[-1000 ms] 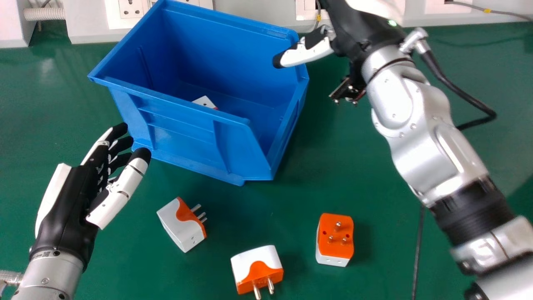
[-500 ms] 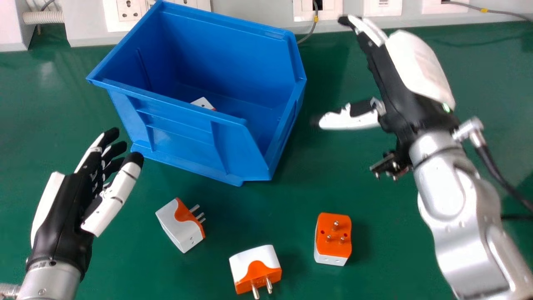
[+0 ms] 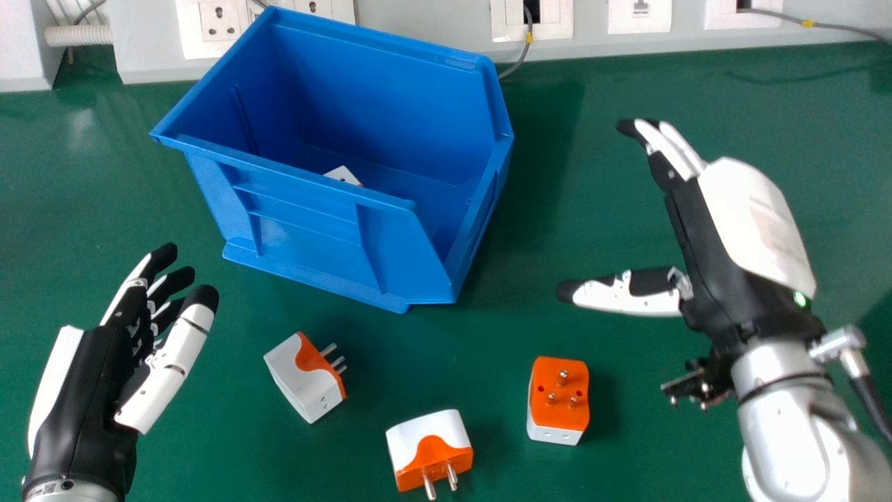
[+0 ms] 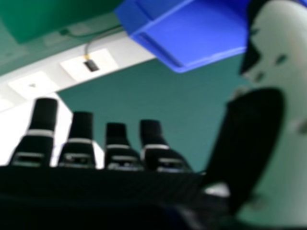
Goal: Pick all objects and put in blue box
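Head view: the box (image 3: 313,223) sits on the green table (image 3: 432,355), its mouth facing up, with a white piece (image 3: 343,175) on its floor, partly hidden by the near wall. Three plugs lie on the table, nearer the camera than the box and apart from one another. The left plug (image 3: 301,382) has its pins pointing off to the right; the middle plug (image 3: 426,443), nearest the camera, has its pins towards the camera; the right plug (image 3: 559,397) has its orange face up and three pins standing. The left hand (image 3: 83,404) hangs well to the left of the left plug, fingers straight and slightly spread, thumb apart from them. The right hand (image 3: 725,237) is to the right of the box, beyond the right plug, its fingers long and straight and its thumb held wide of them, pointing towards the box side. Seen from the right hand view, those fingers stand in a row with gaps between their tips, the thumb well off to one side, and part of the box shows past them, as do the wall sockets (image 4: 33,85).
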### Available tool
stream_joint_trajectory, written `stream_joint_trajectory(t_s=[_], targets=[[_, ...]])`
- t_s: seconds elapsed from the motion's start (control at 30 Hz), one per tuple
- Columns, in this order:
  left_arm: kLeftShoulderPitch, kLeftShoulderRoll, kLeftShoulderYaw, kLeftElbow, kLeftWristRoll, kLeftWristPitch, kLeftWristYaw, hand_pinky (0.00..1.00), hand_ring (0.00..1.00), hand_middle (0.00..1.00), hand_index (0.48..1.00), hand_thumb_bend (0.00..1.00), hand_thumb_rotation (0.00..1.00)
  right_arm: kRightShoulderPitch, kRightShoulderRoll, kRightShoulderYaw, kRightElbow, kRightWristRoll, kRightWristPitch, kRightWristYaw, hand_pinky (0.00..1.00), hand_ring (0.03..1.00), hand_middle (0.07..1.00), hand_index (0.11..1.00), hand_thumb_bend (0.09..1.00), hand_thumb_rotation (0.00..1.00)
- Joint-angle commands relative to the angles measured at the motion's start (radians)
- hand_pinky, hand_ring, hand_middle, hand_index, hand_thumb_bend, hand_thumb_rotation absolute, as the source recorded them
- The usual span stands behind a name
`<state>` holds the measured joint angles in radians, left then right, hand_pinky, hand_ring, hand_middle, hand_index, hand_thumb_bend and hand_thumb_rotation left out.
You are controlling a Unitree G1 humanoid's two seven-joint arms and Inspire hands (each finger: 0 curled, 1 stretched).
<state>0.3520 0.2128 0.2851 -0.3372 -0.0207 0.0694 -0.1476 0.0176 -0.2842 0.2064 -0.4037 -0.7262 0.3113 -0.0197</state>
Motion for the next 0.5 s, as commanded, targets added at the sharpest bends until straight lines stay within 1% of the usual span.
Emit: stream_joint_trajectory(t_s=[0.0,0.1,0.13,0.23,0.3,0.4,0.47], targets=[[0.018,-0.005,0.012,-0.037,-0.013,-0.028,0.007,0.77,0.86,0.9,0.922,0.4,0.65,0.036,0.019,-0.001,-0.049,-0.027,-0.013,-0.029,0.79,0.901,0.944,0.9,0.645,0.24],[0.031,-0.006,0.018,-0.034,-0.016,-0.042,0.005,0.77,0.86,0.9,0.92,0.4,0.65,0.084,0.049,0.014,-0.078,-0.036,-0.005,-0.032,0.79,0.904,0.945,0.902,0.642,0.24],[0.034,-0.006,0.019,-0.034,-0.016,-0.044,0.005,0.76,0.86,0.9,0.919,0.4,0.65,0.096,0.058,0.018,-0.087,-0.038,-0.003,-0.028,0.8,0.906,0.945,0.902,0.64,0.24],[0.05,-0.006,0.025,-0.047,-0.02,-0.047,0.003,0.76,0.86,0.9,0.918,0.4,0.65,0.133,0.08,0.029,-0.12,-0.043,0.0,-0.015,0.81,0.908,0.946,0.902,0.638,0.24],[0.061,-0.005,0.027,-0.058,-0.023,-0.043,0.002,0.76,0.86,0.9,0.918,0.4,0.65,0.165,0.092,0.045,-0.148,-0.044,0.0,-0.003,0.81,0.909,0.947,0.901,0.636,0.24],[0.077,-0.001,0.031,-0.068,-0.021,-0.047,0.001,0.76,0.86,0.9,0.919,0.39,0.65,0.218,0.096,0.069,-0.18,-0.043,-0.009,0.012,0.82,0.909,0.951,0.903,0.635,0.23],[0.081,0.002,0.033,-0.067,-0.019,-0.052,0.001,0.76,0.86,0.9,0.919,0.39,0.65,0.24,0.094,0.075,-0.189,-0.041,-0.012,0.022,0.82,0.909,0.952,0.904,0.634,0.23]])
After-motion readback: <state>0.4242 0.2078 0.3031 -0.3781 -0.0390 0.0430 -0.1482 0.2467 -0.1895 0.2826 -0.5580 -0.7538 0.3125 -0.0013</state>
